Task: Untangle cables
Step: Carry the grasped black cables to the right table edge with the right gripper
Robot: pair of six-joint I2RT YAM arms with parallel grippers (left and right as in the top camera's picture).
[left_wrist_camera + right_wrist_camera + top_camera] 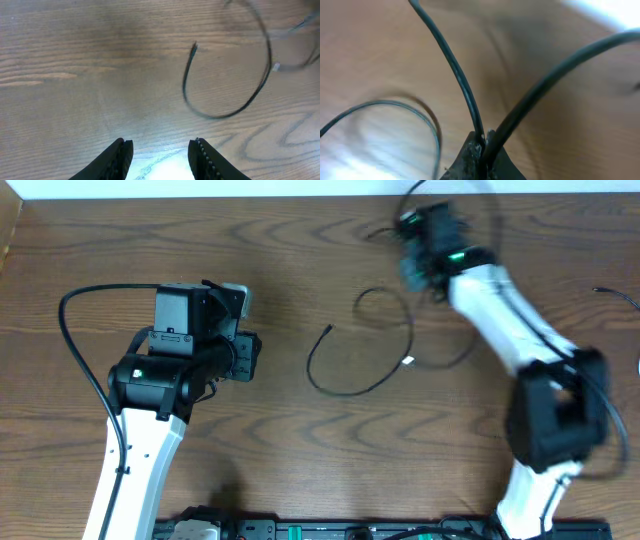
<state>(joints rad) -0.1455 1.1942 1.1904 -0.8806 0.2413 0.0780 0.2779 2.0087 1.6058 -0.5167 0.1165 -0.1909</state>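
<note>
Cables mostly lie looped mid-tabletop. My right claw is clamped on two black strands near the far edge, left claw apart and empty. If I pull both strands together, the loop could cinch into a knot.

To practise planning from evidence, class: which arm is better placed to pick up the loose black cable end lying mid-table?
Probably left. The left pincer is open and empty, with the loose cable end just ahead of it. The right pincer is shut on cable strands near the far edge.
</note>
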